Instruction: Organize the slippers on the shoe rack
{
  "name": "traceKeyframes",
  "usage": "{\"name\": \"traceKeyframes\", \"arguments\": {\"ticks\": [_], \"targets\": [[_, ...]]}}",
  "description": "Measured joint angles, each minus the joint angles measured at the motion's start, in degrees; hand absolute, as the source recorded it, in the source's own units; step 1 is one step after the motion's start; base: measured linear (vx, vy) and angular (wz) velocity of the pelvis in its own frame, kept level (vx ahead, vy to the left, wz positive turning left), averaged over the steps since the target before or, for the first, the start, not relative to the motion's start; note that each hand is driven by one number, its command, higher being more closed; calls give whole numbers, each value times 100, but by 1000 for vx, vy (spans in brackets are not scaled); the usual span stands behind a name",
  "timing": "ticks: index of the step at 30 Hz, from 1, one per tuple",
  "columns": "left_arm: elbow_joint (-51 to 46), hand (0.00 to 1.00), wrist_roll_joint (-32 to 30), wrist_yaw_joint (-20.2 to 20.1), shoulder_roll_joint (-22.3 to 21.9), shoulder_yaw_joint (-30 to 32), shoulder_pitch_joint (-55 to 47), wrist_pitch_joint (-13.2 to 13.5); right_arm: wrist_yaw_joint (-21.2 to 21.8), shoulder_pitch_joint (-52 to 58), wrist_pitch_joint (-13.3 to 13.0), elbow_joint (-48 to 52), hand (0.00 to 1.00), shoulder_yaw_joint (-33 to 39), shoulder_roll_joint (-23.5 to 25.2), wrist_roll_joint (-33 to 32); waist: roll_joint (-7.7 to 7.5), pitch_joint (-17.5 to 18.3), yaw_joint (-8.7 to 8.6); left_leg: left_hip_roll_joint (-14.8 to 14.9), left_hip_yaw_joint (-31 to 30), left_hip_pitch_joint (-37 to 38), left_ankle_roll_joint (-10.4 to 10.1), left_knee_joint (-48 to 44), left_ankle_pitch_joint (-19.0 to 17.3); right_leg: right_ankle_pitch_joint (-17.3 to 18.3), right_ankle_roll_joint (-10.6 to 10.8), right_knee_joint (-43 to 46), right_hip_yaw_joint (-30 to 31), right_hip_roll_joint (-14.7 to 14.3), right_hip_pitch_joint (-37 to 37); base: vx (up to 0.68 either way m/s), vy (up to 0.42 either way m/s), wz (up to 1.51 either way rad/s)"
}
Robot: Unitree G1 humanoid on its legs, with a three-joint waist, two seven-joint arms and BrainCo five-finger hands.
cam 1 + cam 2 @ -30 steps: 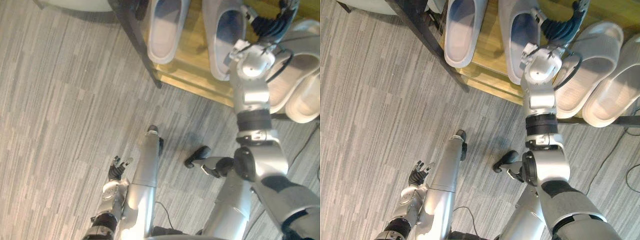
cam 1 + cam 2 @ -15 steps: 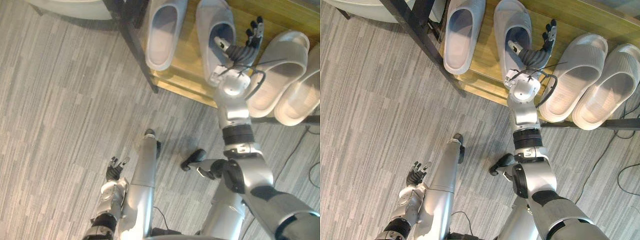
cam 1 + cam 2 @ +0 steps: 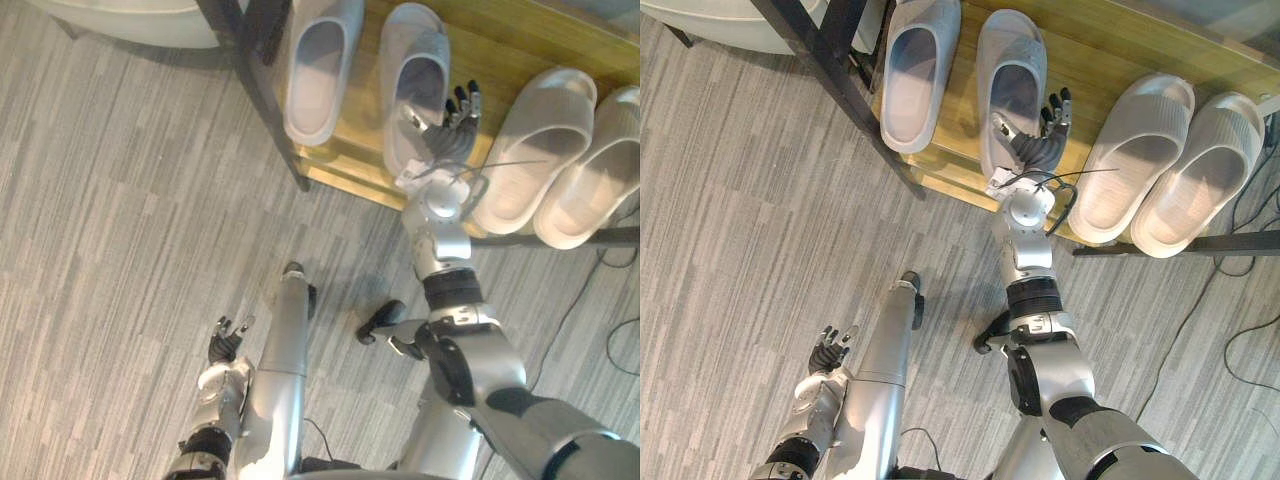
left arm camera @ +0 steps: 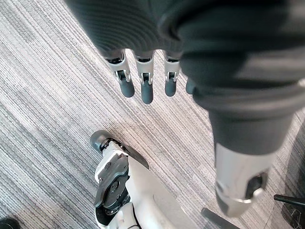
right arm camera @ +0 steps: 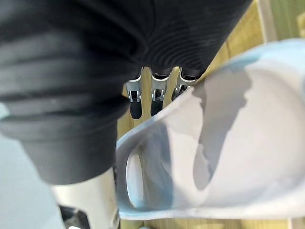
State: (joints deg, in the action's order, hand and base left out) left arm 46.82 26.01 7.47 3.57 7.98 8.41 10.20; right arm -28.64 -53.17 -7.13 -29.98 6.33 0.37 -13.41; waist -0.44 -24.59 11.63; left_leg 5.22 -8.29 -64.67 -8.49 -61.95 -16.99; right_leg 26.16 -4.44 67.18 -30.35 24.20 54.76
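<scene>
**Right hand beside the inner grey slipper on the rack**

Left eye view: the right hand (image 3: 443, 128) is over the wooden shoe rack (image 3: 510, 40). Its fingers (image 3: 462, 100) are straight and slightly spread, and they hold nothing. The inner grey slipper (image 3: 415, 70) lies just beside the fingers on their thumb side. Its long axis runs from front to back of the shelf, with the toe pointing the same way as the fingertips and the heel at the front edge. The thumb reaches towards the slipper's heel end; I cannot tell whether it touches. The outer grey slipper (image 3: 320, 65) lies parallel, beyond the inner one from the fingers. On the fingers' other side lie the first beige slipper (image 3: 530, 150) and the second beige slipper (image 3: 592, 165). These two are angled, with their toes leaning away from the fingertips.

The left hand (image 3: 224, 346) hangs low over the carpet (image 3: 120, 200).

Left wrist view: its fingers (image 4: 143, 86) are straight and loosely apart, with carpet beyond the tips.

Right wrist view: the fingers run straight along the outside of the inner grey slipper's wall, and the slipper's rim crosses in front of their tips.

Since half a second ago the whole picture has shifted, so the camera has moved. Measured against the slipper, the right hand now sits nearer the heel. The slippers keep their places.
</scene>
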Motion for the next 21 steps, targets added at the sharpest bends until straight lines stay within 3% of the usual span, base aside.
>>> {"name": "traceKeyframes", "arguments": {"ticks": [8,21], "targets": [[4,0,-14,6,-22,12,29,-4,137,-37,-147,-16,0,-228,333,-533,-18,10,32,-46,-28,95,-42,129,24,7,13,-57,-50,3,-98,-10,22,3],[13,0,-122,3,-110,162,97,-7,150,-78,-143,-110,0,-179,40,-794,-18,17,93,-90,-145,177,-39,233,62,53,68,-91,-215,61,-286,-25,27,6]]}}
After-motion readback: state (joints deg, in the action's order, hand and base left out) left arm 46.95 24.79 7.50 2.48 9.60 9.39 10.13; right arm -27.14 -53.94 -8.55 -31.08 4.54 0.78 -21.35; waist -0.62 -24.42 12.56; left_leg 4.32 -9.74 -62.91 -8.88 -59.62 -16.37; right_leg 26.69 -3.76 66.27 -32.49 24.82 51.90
